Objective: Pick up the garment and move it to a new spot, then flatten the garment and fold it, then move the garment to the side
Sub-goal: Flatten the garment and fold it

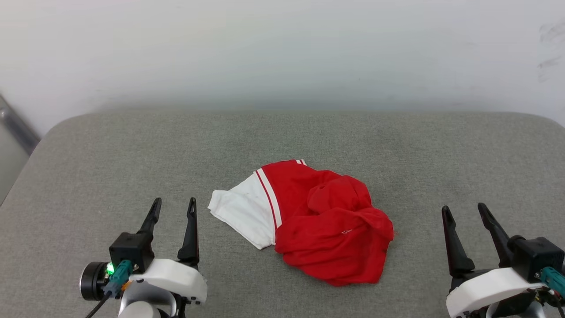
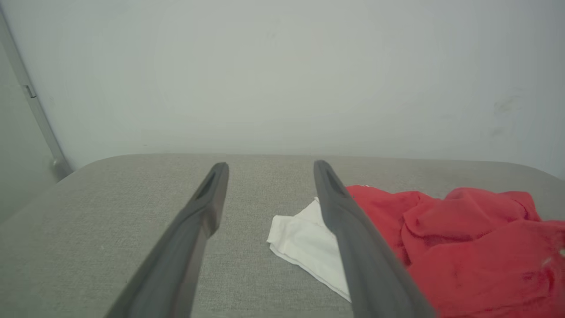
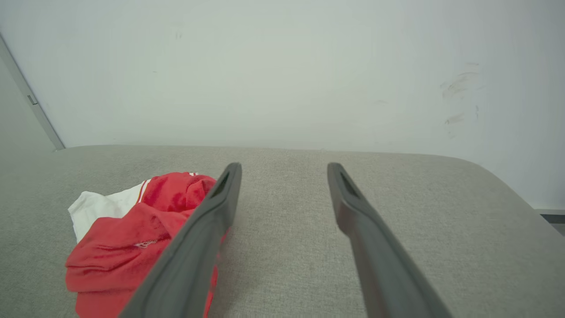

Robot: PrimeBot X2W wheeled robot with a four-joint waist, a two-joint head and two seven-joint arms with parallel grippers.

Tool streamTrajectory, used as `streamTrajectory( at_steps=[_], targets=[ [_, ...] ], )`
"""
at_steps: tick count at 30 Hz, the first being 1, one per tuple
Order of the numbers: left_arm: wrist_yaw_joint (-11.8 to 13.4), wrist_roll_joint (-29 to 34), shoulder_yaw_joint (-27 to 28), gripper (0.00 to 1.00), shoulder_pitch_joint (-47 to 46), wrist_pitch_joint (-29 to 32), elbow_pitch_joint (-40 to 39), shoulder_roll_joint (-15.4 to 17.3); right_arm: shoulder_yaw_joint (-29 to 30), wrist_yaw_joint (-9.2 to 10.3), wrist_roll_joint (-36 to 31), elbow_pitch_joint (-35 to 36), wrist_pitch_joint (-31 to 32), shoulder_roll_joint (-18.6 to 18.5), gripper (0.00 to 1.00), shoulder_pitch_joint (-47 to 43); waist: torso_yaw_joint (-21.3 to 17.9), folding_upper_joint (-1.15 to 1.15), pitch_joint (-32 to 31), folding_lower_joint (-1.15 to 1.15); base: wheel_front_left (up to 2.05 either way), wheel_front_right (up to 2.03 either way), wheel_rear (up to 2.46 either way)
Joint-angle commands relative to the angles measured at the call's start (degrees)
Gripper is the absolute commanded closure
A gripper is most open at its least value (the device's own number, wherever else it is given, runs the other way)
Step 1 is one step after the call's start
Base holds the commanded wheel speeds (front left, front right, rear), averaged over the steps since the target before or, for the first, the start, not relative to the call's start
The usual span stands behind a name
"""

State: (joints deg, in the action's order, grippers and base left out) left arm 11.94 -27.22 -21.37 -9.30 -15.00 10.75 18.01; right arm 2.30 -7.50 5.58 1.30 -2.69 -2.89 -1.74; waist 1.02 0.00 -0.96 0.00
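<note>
The red, thin-fabric jersey garment [image 1: 329,225], with a white short sleeve and red-and-white stripe trim, lies in a crumpled heap near the middle of the grey cloth-covered desk [image 1: 282,141], with nothing holding it. Just left of the garment the left tool [image 1: 174,202] stands empty, fingers spread; well right of it the right tool [image 1: 463,207] does likewise. Flattening, folding and moving aside all look undone.
</note>
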Motion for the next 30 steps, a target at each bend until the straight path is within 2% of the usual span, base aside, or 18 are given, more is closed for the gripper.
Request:
streamTrajectory(
  at_steps=[1,10,11,14,18,21,25,30],
  targets=[
    [0.1,0.3,-0.1,0.0,1.3,-0.2,-0.7,0.5,0.0,0.02,0.6,0.1,0.2,0.0,0.0,-1.1,0.0,0.0,-0.3,0.0,0.0,0.0,0.0],
    [0.6,0.4,-1.0,0.0,3.1,0.0,-1.9,0.9,-0.4,0.02,0.8,0.3,1.3,0.0,0.0,-1.9,-0.2,0.0,-0.6,0.0,0.0,0.0,0.0],
    [0.8,0.3,-1.0,0.0,3.2,0.1,-2.3,1.1,0.7,0.02,4.4,-2.1,5.0,0.0,0.0,-1.7,-0.4,0.0,-0.5,0.0,0.0,0.0,0.0],
    [1.0,0.3,-1.1,0.0,2.9,0.1,-2.7,1.0,0.7,0.02,5.4,-4.8,12.4,0.0,0.0,0.1,-0.4,0.0,-0.2,0.0,0.0,0.0,0.0],
    [0.8,0.3,-1.5,0.0,1.5,0.2,-2.9,0.4,-2.2,0.01,6.6,-6.2,22.7,-0.3,0.0,4.0,0.7,0.0,0.8,0.0,0.0,0.0,0.0],
    [0.3,0.6,-1.8,0.0,-0.1,0.2,-3.1,0.1,-4.0,0.02,8.6,-6.7,29.8,-2.1,0.0,8.3,2.0,0.0,2.5,0.0,0.0,0.0,0.0],
    [-0.4,0.9,-2.1,0.0,-2.2,0.0,-3.0,-0.5,-7.1,0.02,11.3,-7.8,37.2,-4.1,0.0,14.9,4.2,0.0,5.1,0.0,0.0,0.0,0.0],
    [-1.3,1.7,-2.5,0.0,-4.7,-0.2,-2.4,-1.8,-10.8,0.02,13.0,-11.5,43.2,-6.4,0.0,22.3,6.8,0.0,8.1,0.0,0.0,0.0,0.0]
  ],
)
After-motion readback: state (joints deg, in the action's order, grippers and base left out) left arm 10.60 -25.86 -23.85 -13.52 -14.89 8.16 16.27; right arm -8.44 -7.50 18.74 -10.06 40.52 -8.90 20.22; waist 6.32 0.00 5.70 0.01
